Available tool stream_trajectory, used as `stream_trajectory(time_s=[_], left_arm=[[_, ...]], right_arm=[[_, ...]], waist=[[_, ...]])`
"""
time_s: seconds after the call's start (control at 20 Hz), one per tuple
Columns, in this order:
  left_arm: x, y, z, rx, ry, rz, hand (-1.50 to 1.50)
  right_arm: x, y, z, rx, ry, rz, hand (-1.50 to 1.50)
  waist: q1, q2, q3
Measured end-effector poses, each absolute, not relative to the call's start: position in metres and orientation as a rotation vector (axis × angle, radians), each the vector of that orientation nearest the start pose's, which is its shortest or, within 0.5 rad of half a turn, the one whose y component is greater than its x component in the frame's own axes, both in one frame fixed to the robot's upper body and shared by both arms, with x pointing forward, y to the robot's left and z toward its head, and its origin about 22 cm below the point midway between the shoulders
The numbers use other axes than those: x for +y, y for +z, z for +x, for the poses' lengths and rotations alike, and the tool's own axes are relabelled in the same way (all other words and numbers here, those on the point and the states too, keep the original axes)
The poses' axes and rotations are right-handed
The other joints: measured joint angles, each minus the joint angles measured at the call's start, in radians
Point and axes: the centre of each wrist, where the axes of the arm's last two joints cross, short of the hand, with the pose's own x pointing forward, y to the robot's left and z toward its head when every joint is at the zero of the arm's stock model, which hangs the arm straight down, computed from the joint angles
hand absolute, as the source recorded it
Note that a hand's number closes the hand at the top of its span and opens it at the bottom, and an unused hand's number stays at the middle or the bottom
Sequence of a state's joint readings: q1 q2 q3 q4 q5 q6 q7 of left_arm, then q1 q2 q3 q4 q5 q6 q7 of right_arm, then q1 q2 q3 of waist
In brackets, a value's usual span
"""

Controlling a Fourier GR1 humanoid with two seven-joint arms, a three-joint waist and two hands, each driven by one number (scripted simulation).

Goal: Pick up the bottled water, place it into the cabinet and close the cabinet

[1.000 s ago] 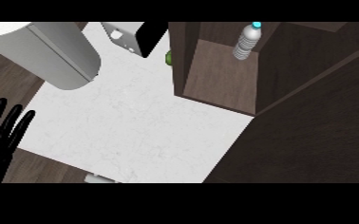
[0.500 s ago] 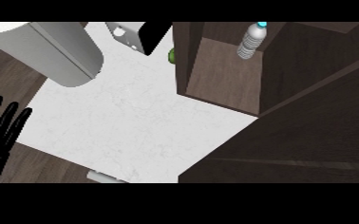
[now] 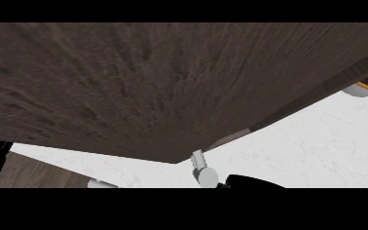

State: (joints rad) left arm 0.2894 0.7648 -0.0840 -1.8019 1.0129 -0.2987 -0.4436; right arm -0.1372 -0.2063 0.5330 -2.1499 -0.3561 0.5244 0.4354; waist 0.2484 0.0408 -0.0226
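the dark wood cabinet door (image 3: 158,83) fills the view above a black hand (image 3: 251,181) at the bottom edge — fingers hidden, so i cannot tell their state — beside the silver handle (image 3: 203,170); bottled water unseen, presumably inside — push steadily till shut.

Likely a kitchen: wood cabinet (image 3: 158,87), marble counter (image 3: 309,141).

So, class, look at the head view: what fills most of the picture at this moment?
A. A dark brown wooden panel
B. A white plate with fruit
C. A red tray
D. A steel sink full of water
A. A dark wooden panel spreads over most of the view, hiding nearly everything behind it; white counter shows at the lower left and lower right.
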Motion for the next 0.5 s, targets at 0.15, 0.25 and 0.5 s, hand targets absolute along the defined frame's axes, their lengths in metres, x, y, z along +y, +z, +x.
stream_trajectory(time_s=[0.15, 0.25, 0.5], left_arm=[[0.361, 0.067, 0.176, -1.852, 0.072, -0.547, -1.5], [0.363, 0.067, 0.176, -1.854, 0.078, -0.541, -1.5], [0.368, 0.064, 0.174, -1.851, 0.094, -0.526, -1.5]], right_arm=[[-0.127, 0.152, 0.204, -1.54, 1.14, 0.81, 1.5], [-0.116, 0.157, 0.218, -1.519, 1.144, 0.757, 1.5], [-0.078, 0.171, 0.256, -1.468, 1.09, 0.623, 1.5]], waist=[[-0.006, -0.004, 0.002], [-0.014, -0.007, 0.003], [-0.028, -0.009, 0.009]])
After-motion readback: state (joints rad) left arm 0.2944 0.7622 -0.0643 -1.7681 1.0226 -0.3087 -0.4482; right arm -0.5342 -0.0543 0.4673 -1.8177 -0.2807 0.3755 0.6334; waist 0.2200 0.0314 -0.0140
